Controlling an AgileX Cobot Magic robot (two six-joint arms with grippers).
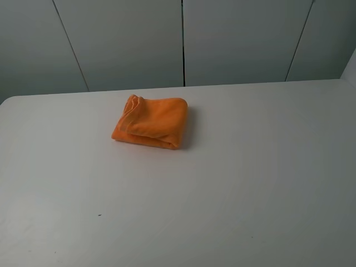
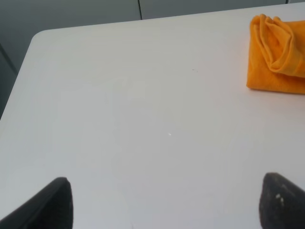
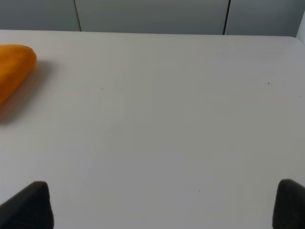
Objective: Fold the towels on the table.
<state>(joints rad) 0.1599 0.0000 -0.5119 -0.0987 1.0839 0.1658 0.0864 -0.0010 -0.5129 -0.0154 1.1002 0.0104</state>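
Observation:
The orange towel (image 1: 150,122) lies folded into a small thick bundle on the white table (image 1: 233,178), toward the back and left of the middle. Its layered edges face left. It also shows in the left wrist view (image 2: 276,55) and partly in the right wrist view (image 3: 14,64). Neither gripper shows in the exterior high view. In the left wrist view the left gripper (image 2: 169,205) is open, its dark fingertips (image 2: 52,202) wide apart over bare table, far from the towel. In the right wrist view the right gripper (image 3: 162,205) is open too, fingertips (image 3: 28,205) wide apart over bare table.
Grey wall panels (image 1: 183,39) stand behind the table's back edge. The table's rounded back left corner (image 2: 40,36) shows in the left wrist view. A small dark speck (image 1: 99,214) lies on the table near the front left.

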